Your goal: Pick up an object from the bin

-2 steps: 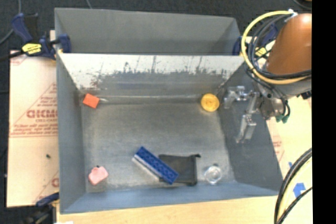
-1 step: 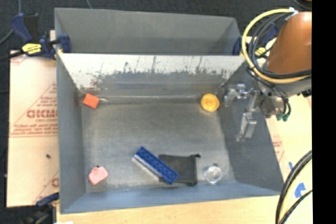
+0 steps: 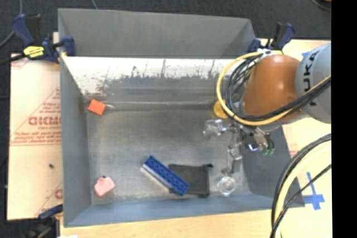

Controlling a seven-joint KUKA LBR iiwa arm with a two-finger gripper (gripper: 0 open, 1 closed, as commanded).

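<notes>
Orange-capped KUKA arm [image 3: 270,86] hangs its jaws — open or closed, unclear — over a clear round thing [image 3: 226,185].

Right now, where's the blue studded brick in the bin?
In the camera view, the blue brick lies near the bin's lower wall, about mid-width, its right end touching the black flat piece; a pink lump sits farther left.
</notes>
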